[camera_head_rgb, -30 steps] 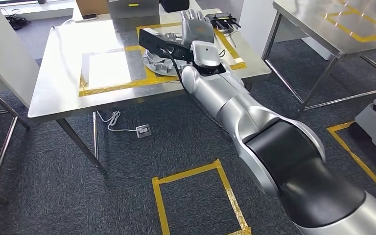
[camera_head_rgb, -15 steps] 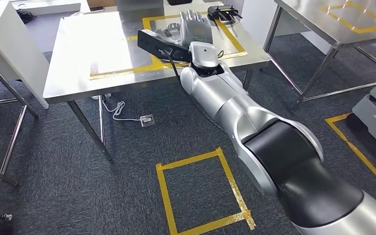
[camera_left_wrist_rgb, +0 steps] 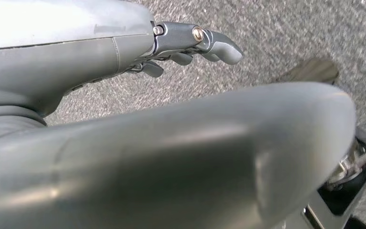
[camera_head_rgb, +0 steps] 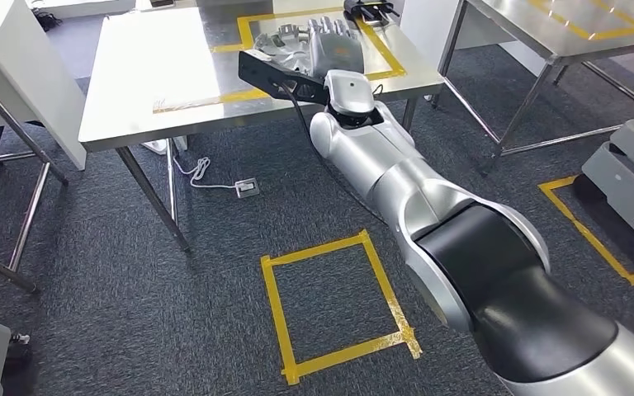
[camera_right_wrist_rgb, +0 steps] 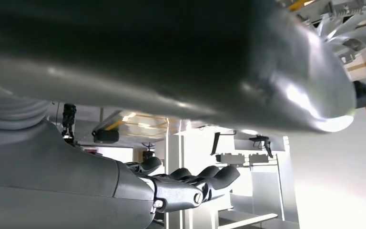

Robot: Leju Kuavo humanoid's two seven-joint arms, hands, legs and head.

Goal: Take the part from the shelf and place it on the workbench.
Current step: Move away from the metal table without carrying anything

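My right hand reaches over the workbench, fingers spread flat beside the metal part lying in its yellow-taped square, so I should draw back slowly and level, without nudging it.

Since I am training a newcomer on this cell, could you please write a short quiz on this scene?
1. True or false: the metal part lies on the carpet.
2. What frames the part on the workbench? A) yellow tape B) a red tray C) a cardboard box
3. Which of the robot's hands reaches over the workbench?
Key: 1 false, it lies on the workbench; 2 A; 3 the right hand.
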